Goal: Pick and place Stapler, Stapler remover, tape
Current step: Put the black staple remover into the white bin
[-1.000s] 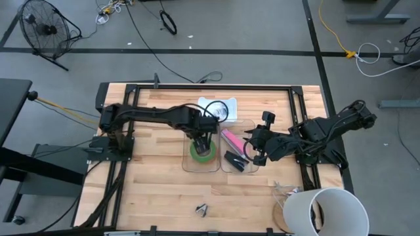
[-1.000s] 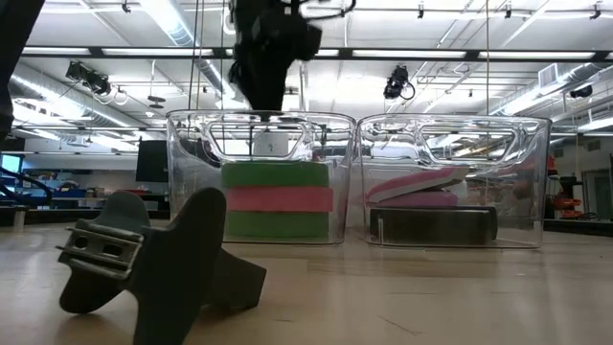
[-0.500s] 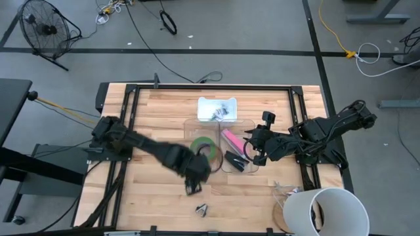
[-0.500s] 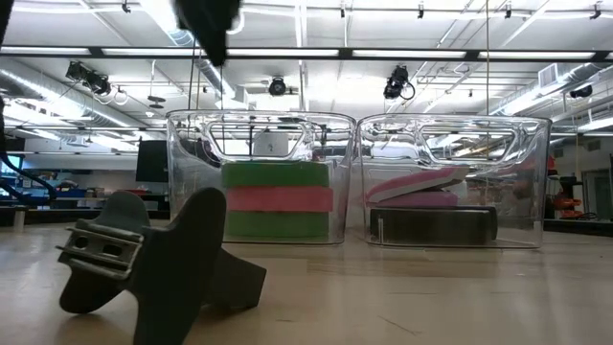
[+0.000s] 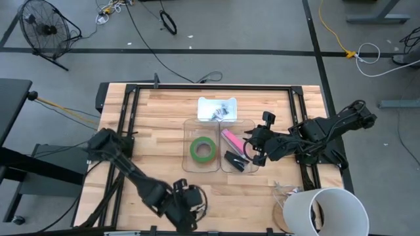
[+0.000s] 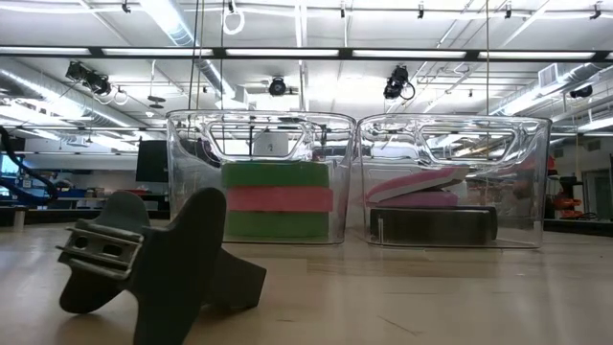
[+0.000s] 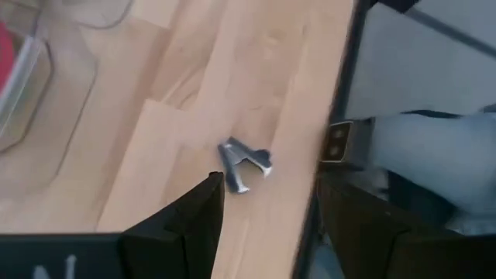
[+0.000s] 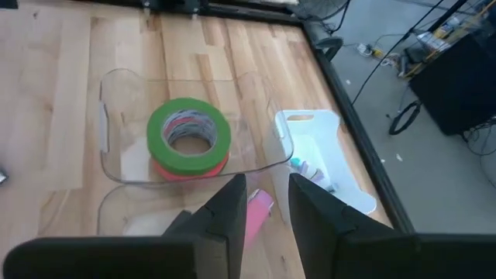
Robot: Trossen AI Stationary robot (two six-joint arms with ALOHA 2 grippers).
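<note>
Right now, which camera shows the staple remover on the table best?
The low view: the staple remover fills the foreground, sharp and unblocked. The left wrist view shows it small and blurred past the left tool. In the high view the left arm covers it. The right wrist view misses it.

Just ahead of the right gripper (image 8: 261,203), whose parted fingers (image 8: 231,209) frame a pink stapler (image 8: 256,208), sits a clear bin (image 8: 108,167) holding green tape (image 8: 189,134), a white tray (image 8: 329,167) beside it.
</note>
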